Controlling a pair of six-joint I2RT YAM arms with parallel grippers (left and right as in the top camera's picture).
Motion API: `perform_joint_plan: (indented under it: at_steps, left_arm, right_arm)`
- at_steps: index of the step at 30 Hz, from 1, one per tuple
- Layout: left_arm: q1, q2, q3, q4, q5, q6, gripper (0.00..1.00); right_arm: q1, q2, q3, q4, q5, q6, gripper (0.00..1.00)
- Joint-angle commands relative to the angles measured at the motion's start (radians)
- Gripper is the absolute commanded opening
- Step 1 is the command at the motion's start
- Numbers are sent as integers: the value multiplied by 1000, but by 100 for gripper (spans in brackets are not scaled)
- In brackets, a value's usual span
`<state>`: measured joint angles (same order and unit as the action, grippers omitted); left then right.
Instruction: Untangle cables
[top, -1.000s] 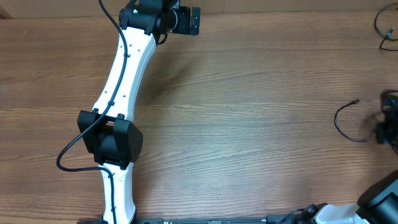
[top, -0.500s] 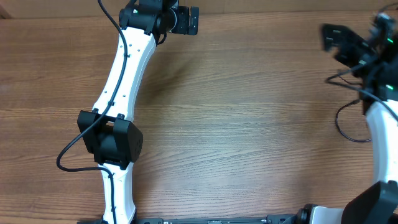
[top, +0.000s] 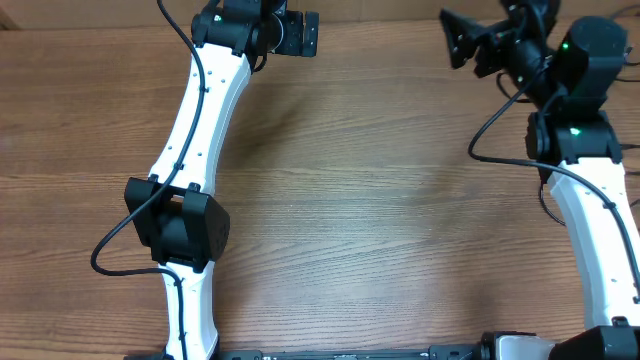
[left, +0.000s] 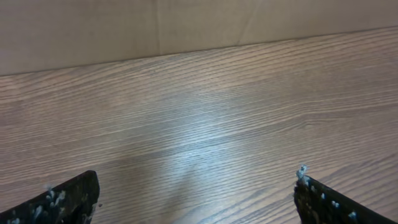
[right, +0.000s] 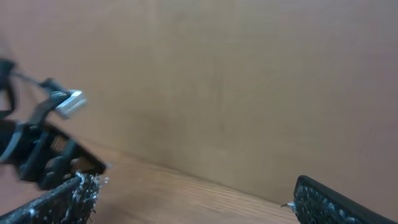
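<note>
A short piece of one thin black cable (top: 542, 203) shows on the wood beside my right forearm; the arm hides the rest of it. Other black cables show too. My left gripper (top: 314, 34) is at the table's far edge, open and empty. In the left wrist view its fingers (left: 198, 186) stand wide apart over bare wood. My right gripper (top: 450, 40) is at the far right, pointing left, open and empty. In the right wrist view its fingers (right: 196, 186) are spread, facing the back wall.
A plain board wall (left: 186, 25) runs along the table's far edge. A blurred dark shape with a pale tip (right: 65, 104) sits at the left of the right wrist view; I cannot tell what it is. A thick black arm wire (top: 490, 130) loops beside my right arm.
My right arm has swung from the table's right edge up and leftward to the far side. It now covers most of the cable loop. My left arm has not moved.
</note>
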<state>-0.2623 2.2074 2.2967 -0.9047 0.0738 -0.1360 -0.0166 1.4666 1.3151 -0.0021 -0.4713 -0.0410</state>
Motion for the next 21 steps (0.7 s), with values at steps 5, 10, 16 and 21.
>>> perform_joint_plan:
  at_steps: [5, 10, 16, 21]
  left_arm:
    - [0, -20, -6, -12, -113, -14, 100]
    - [0, -20, -6, -34, -133, -14, 100]
    - [0, -20, -6, -46, -119, -26, 100]
    - [0, -20, -6, -53, -22, -26, 100]
  right_arm:
    - [-1, -129, 19, 11, -92, -20, 100]
    - [-1, -304, -12, 10, -72, -27, 100]
    - [-1, -559, -122, 23, -4, -253, 100]
    - [-1, -733, -194, 48, -213, -310, 100]
